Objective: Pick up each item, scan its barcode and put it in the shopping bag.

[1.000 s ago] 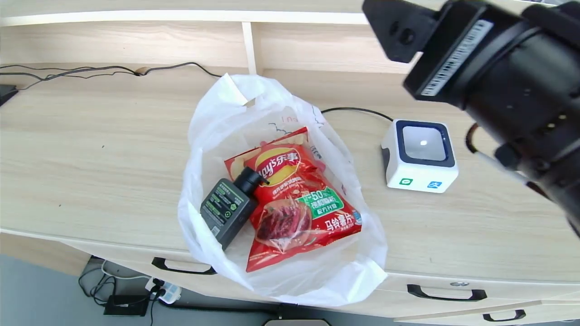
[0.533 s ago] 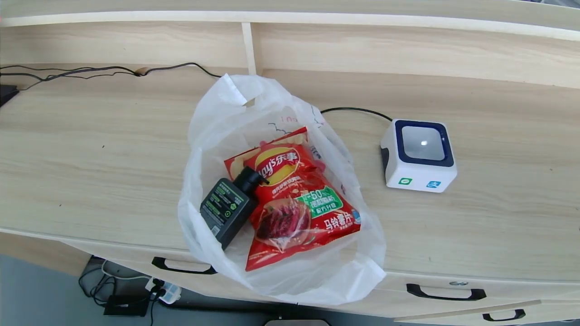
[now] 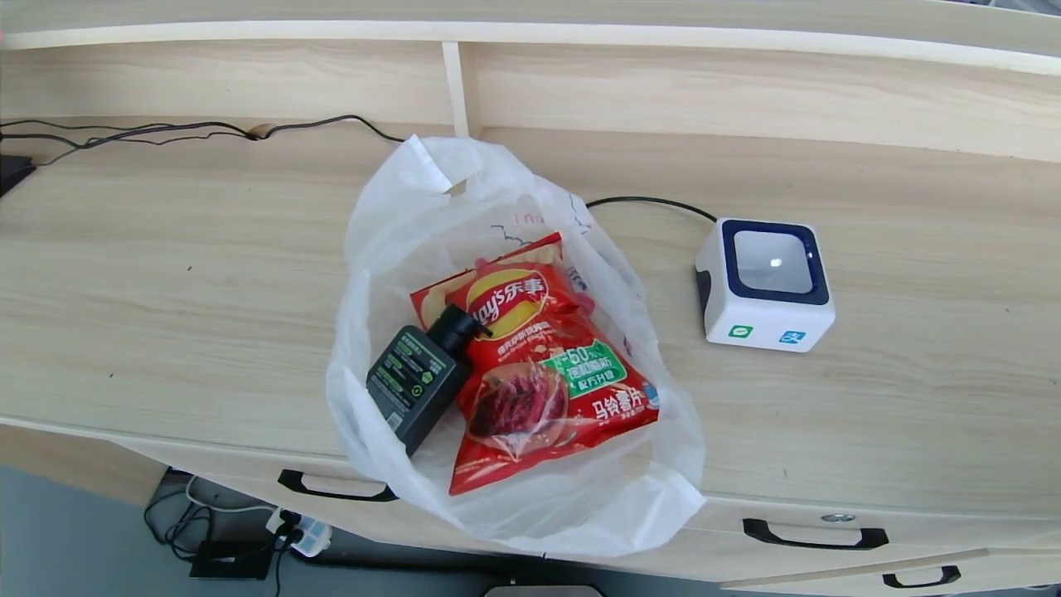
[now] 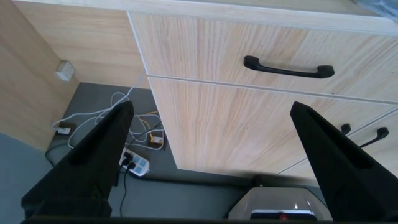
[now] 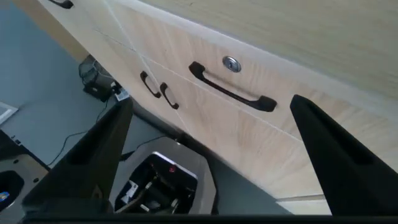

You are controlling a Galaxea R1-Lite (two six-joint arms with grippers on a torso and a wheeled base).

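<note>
A white plastic shopping bag [image 3: 398,224] lies open on the wooden counter [image 3: 166,274]. Inside it a red chips packet [image 3: 539,373] lies flat, and a dark pump bottle [image 3: 414,381] rests against the packet's left side. A white barcode scanner [image 3: 767,286] with a dark-framed window stands to the right of the bag. My left gripper [image 4: 211,162] hangs open below the counter, facing the drawer fronts, with nothing between its fingers. My right gripper [image 5: 211,162] is open too, low beside the cabinet, holding nothing.
Black cables [image 3: 166,128] run along the back left of the counter, and the scanner's cord [image 3: 646,201] trails behind the bag. A raised wooden shelf [image 3: 530,75] bounds the back. Drawers with black handles [image 3: 816,539] sit under the front edge. A power strip [image 3: 298,531] lies on the floor.
The right arm, which filled the upper right of the head view one second ago, has dropped out of that view. The bag, its contents and the scanner have stayed put.
</note>
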